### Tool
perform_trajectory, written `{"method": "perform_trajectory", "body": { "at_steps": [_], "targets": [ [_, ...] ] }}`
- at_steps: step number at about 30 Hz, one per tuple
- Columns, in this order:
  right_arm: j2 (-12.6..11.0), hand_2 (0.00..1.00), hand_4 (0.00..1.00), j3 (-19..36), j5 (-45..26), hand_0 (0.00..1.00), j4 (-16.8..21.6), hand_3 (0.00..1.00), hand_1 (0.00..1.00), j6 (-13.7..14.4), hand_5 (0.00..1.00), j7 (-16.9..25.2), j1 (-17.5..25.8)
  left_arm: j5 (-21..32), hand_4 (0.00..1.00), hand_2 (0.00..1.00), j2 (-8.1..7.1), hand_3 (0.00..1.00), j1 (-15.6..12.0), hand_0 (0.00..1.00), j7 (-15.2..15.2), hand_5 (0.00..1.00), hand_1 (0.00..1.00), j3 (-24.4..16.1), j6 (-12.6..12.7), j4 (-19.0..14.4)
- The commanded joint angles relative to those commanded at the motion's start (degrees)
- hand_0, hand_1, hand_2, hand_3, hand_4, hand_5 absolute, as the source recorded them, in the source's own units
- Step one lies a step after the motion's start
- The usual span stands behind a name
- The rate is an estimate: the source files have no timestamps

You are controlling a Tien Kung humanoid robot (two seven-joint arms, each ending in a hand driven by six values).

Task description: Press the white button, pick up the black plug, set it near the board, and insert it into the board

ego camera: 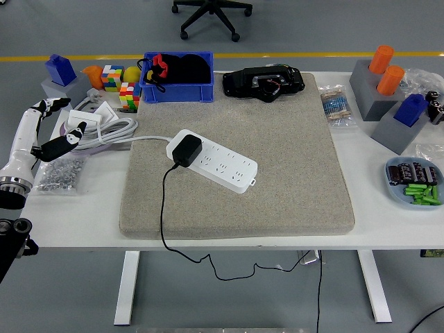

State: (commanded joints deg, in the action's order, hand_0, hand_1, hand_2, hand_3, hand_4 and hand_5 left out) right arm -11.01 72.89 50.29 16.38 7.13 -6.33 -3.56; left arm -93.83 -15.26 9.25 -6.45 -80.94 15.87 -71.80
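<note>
A white power strip [216, 162] lies slantwise on the grey felt mat [277, 201]. The black plug [186, 150] sits in a socket near the strip's left end, and its black cable [164, 215] runs down over the mat's front edge. My left hand [52, 132] hovers at the table's far left, well away from the strip, fingers spread and holding nothing. The right arm is out of the picture.
A blue bin [177, 76] and a black device [263, 83] stand at the back. Coloured cubes [119, 84], a coiled white cable [111, 128] and a bag of screws [59, 175] lie at left. Grey blocks with orange cylinders [378, 80] and a dish of parts [415, 182] stand at right.
</note>
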Motion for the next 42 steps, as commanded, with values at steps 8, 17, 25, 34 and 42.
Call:
{"method": "perform_trajectory", "body": {
  "at_steps": [8, 17, 25, 34, 42],
  "targets": [
    [-0.1, 0.511, 0.65, -0.9, -0.2, 0.598, -1.1, 0.53, 0.499, 0.0, 0.334, -0.1, -1.1, -0.8, 0.732, 0.763, 0.19, 0.731, -0.2, 0.796, 1.6, 0.184, 0.768, -0.8, -1.3, -0.2],
    [0.2, 0.511, 0.651, -1.4, -0.4, 0.598, -1.2, 0.532, 0.499, 0.0, 0.337, -0.1, -1.3, -1.0, 0.732, 0.764, 0.19, 0.729, 0.2, 0.799, 1.9, 0.187, 0.767, -1.1, -1.6, -0.5],
    [0.4, 0.512, 0.652, -1.4, -0.5, 0.598, -1.9, 0.531, 0.5, -0.1, 0.336, -0.2, -1.2, -1.3, 0.731, 0.763, 0.28, 0.729, -0.1, 0.798, 2.2, 0.187, 0.766, -1.3, -1.8, -0.7],
    [0.4, 0.513, 0.653, -1.5, -0.6, 0.598, -1.8, 0.53, 0.5, -0.1, 0.339, -0.2, -1.2, -1.5, 0.729, 0.765, 0.43, 0.728, -0.2, 0.799, 2.5, 0.187, 0.766, -2.1, -2.1, -1.1],
    [0.4, 0.513, 0.653, -1.2, -0.6, 0.598, -1.7, 0.531, 0.5, -0.1, 0.34, -0.1, -1.4, -1.7, 0.729, 0.765, 0.4, 0.728, 0.0, 0.798, 2.7, 0.187, 0.766, -2.6, -2.3, -1.3]
  ]
}}
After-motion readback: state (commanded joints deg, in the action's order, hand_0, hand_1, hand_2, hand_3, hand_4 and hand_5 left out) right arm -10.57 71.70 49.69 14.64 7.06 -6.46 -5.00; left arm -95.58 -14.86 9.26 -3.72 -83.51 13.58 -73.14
